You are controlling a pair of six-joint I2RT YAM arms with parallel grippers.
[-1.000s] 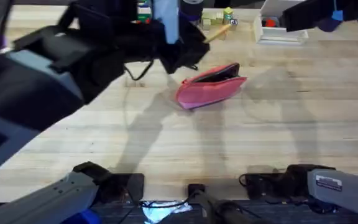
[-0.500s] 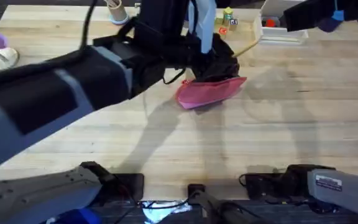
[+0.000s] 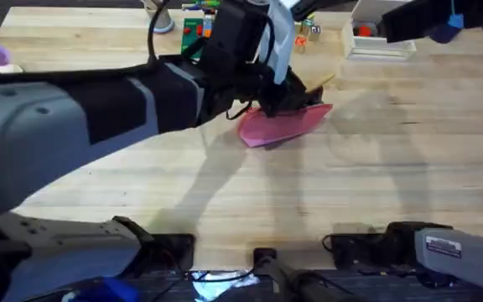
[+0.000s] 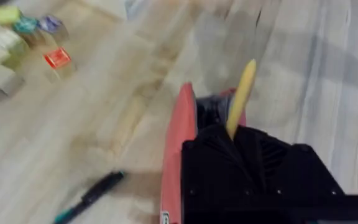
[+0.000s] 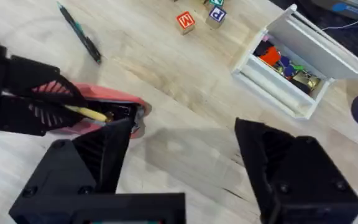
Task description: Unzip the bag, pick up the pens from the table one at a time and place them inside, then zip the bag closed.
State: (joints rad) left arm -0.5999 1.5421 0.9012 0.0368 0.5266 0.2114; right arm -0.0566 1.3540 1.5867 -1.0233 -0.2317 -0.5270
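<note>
Since the earlier frames, the left arm has extended further across the light wooden plank desk [image 3: 376, 168], bringing the left end effector [image 5: 73, 109] down over the open mouth of the long soft pink fabric pouch [image 3: 285, 123]. This end effector is clamped on the slim tan-yellow pen [image 4: 241, 96], whose front end is angled over the pouch opening. The pouch lies unzipped near the desk centre. The slim black pen [image 5: 79, 32] lies on the desk beyond the pouch. The right end effector [image 5: 185, 168] hangs above the desk with its fingers spread wide, near the white rectangular box [image 5: 291, 62].
</note>
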